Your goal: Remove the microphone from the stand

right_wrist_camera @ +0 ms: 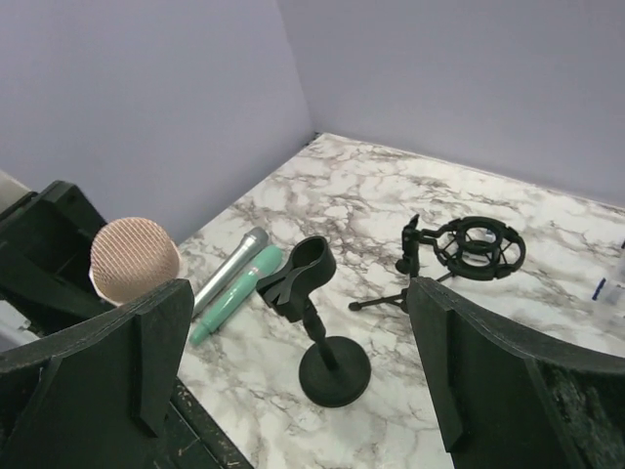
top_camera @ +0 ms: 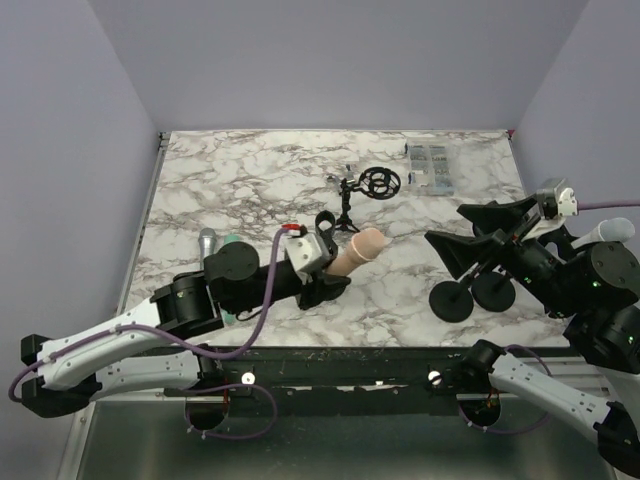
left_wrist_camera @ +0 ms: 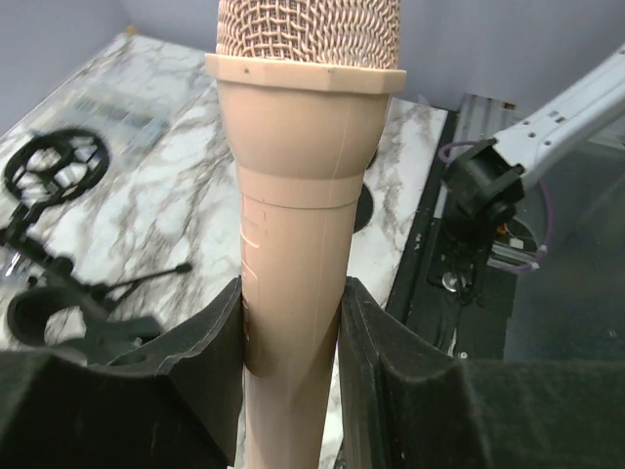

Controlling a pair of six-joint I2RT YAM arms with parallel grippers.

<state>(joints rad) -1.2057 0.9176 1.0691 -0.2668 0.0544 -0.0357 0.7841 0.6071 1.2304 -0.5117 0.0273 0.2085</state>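
My left gripper (top_camera: 335,277) is shut on a beige microphone (top_camera: 362,247) with a mesh head, and holds it tilted above the table. In the left wrist view the fingers (left_wrist_camera: 215,342) press both sides of its body (left_wrist_camera: 298,166). The black stand's clip (right_wrist_camera: 305,274) is empty, and its round base (right_wrist_camera: 335,371) rests on the marble. The clip also shows just left of the microphone (top_camera: 325,221). My right gripper (top_camera: 452,230) is open and empty at the right, facing the stand. The microphone head (right_wrist_camera: 132,259) shows past its left finger.
A silver microphone (right_wrist_camera: 229,262) and a green one (right_wrist_camera: 229,298) lie on the table's left side. A black shock mount on a small tripod (top_camera: 375,183) stands behind the stand. A clear box (top_camera: 430,166) lies at the back. Two black round bases (top_camera: 452,299) sit under my right gripper.
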